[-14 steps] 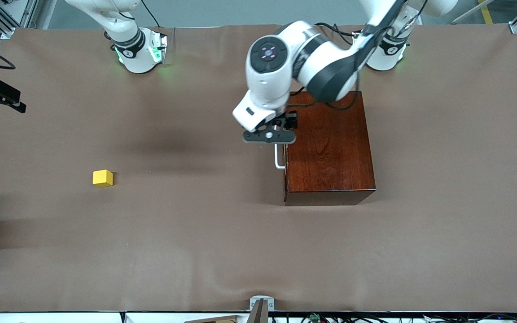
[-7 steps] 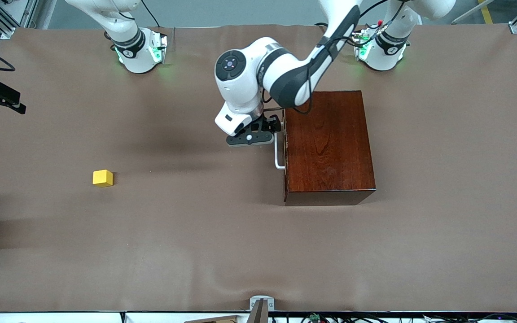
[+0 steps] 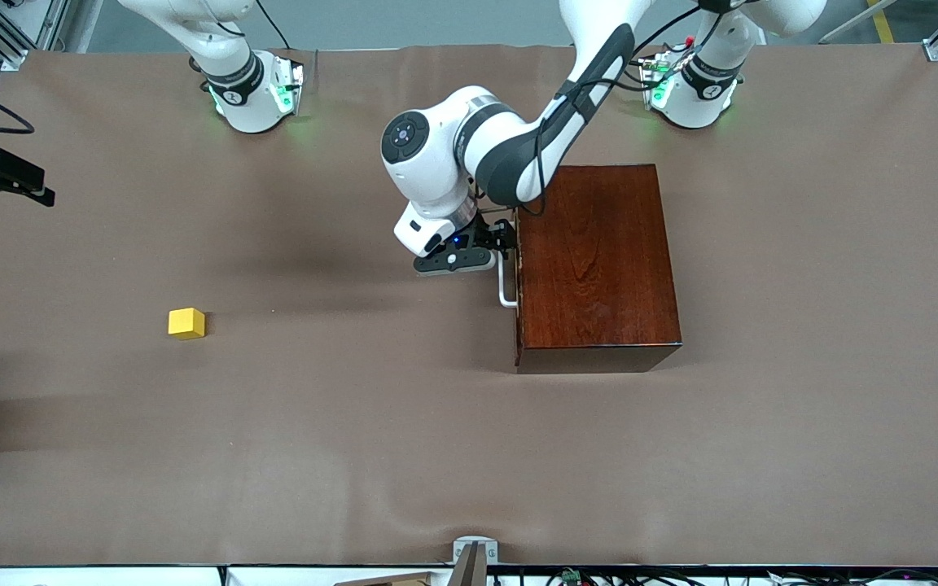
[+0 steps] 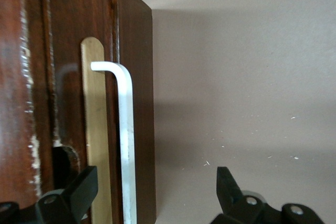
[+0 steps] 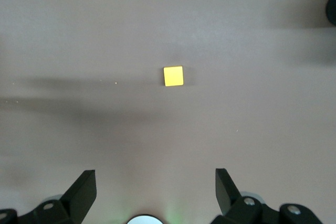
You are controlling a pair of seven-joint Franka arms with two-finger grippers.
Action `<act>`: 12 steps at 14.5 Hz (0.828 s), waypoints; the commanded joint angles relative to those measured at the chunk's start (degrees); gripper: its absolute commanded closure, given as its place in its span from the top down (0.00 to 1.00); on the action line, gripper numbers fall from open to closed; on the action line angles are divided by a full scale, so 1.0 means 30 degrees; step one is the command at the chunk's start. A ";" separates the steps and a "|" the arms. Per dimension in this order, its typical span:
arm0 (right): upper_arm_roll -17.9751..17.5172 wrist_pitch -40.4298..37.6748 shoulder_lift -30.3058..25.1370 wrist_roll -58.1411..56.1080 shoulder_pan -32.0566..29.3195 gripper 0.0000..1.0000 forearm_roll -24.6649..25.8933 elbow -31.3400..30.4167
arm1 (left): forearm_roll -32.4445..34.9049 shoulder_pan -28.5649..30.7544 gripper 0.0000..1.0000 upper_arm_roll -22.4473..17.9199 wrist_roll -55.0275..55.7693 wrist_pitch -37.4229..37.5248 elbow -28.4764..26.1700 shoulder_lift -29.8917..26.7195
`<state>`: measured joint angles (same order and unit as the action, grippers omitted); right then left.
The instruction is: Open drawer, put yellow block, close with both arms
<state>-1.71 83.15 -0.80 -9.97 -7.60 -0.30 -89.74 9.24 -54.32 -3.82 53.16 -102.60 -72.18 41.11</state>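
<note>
The left gripper [image 3: 492, 254] is sitting at the handle [image 3: 504, 285] of the drawer [image 4: 97, 129], which is shut flush in the box [image 3: 595, 264]. Its jaws are standing wide, 1 finger [image 4: 68, 195] against the drawer front and the other out over the table [image 3: 355, 423], with the white bar running between them; nothing is being gripped yet.

The right gripper [image 5: 155, 195] is hanging high over the right arm's end of the table, waiting, its jaws also spread wide and empty. The block [image 3: 186, 323] is lying on the table well apart from the box, toward the right arm's end and a little nearer the front camera than the handle.

Risks, as I judge them: the bar is sitting off-centre between the left fingers, so closing could shove it sideways or catch only an edge, and the grip could slip on the pull. The box looks loose on the cloth, so it may drag along instead of the drawer sliding out.

Count: 2 arms, 2 grippers, 1 box, 1 drawer, 1 handle, 1 block.
</note>
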 commanded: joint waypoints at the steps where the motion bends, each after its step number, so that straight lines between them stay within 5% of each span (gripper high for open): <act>1: -0.0309 -0.0470 0.0032 0.0073 -0.0281 1.00 0.0215 0.0206 | 0.0611 -0.0233 1.00 -0.0103 0.0033 0.0364 0.0358 0.0389; 12: -0.0309 -0.1086 0.0353 0.0073 -0.0427 1.00 0.0215 0.0206 | 0.1286 -0.0702 1.00 -0.0103 0.0062 -0.0308 0.0446 0.1239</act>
<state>-1.71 80.44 -0.33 -9.97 -7.65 -0.30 -89.74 11.61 -55.81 -3.81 53.16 -102.93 -72.20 44.04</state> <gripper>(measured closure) 0.000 0.000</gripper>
